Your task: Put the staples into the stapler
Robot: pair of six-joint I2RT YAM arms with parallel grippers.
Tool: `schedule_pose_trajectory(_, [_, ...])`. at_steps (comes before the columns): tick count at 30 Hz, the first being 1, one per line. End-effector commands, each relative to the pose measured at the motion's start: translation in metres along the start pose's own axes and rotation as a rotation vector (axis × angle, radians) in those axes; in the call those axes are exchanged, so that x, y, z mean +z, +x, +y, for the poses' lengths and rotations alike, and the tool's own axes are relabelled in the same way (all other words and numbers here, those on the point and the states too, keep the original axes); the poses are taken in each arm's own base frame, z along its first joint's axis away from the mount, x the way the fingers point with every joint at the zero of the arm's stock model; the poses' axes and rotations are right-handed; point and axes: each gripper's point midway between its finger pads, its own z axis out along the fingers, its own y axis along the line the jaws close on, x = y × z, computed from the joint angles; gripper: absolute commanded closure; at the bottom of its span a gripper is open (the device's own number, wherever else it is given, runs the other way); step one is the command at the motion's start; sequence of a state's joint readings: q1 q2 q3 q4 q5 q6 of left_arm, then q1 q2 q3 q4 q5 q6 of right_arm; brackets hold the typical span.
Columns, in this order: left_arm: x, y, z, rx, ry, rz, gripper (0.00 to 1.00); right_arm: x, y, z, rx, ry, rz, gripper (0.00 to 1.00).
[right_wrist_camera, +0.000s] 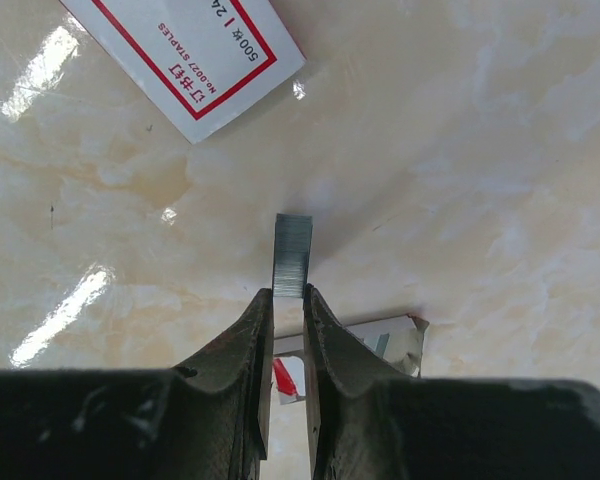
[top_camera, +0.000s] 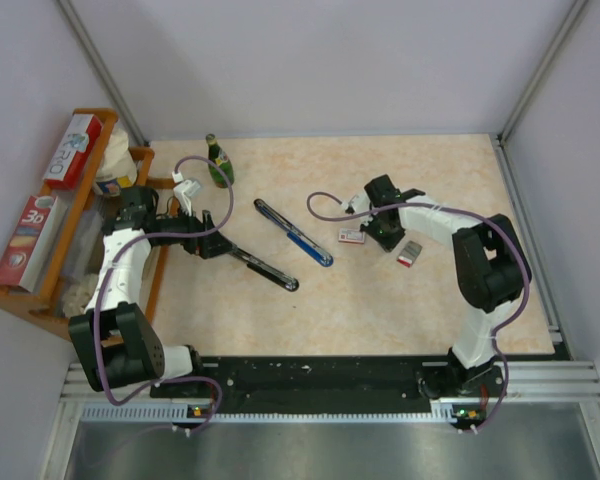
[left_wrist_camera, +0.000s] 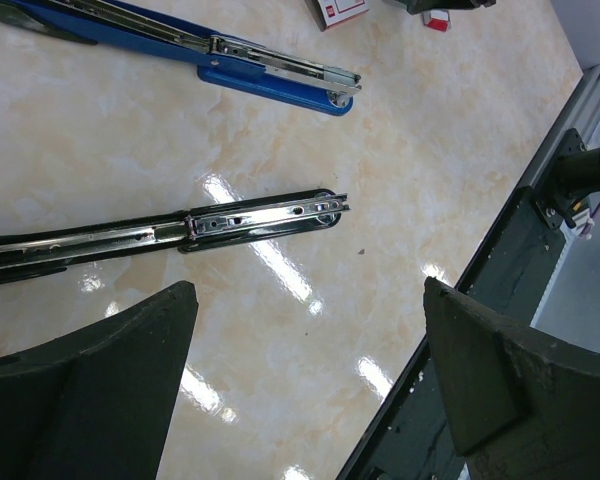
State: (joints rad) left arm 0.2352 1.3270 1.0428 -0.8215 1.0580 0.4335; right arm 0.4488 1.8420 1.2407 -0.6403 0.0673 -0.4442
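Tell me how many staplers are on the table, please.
2. The blue stapler lies open near the middle of the table; the black stapler lies open just to its left, nearer the front edge. None seems hidden.

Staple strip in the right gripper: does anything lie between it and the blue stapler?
Only the flat white box lies on the table between the right gripper, holding the staple strip, and the blue stapler. It is low; a raised strip should probably clear it.
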Motion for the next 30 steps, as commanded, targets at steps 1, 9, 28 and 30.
schedule_pose_trajectory(1, [-0.002, -0.004, -0.005, 0.024, 0.019, -0.020, 0.01, -0.009, -0.011, -0.002, -0.025, -0.017, -0.013, 0.86])
schedule_pose_trajectory(9, [-0.002, -0.003, -0.004, 0.020, 0.021, -0.018, 0.01, -0.017, -0.012, 0.015, -0.050, -0.112, -0.028, 0.86])
schedule_pose_trajectory(28, [-0.002, -0.007, -0.012, 0.053, 0.017, -0.014, 0.01, -0.055, -0.028, 0.028, -0.064, -0.213, -0.142, 0.86])
schedule_pose_trajectory(30, [0.004, -0.007, -0.021, 0.120, 0.000, 0.018, 0.01, -0.068, -0.036, 0.034, -0.076, -0.241, -0.203, 0.86])
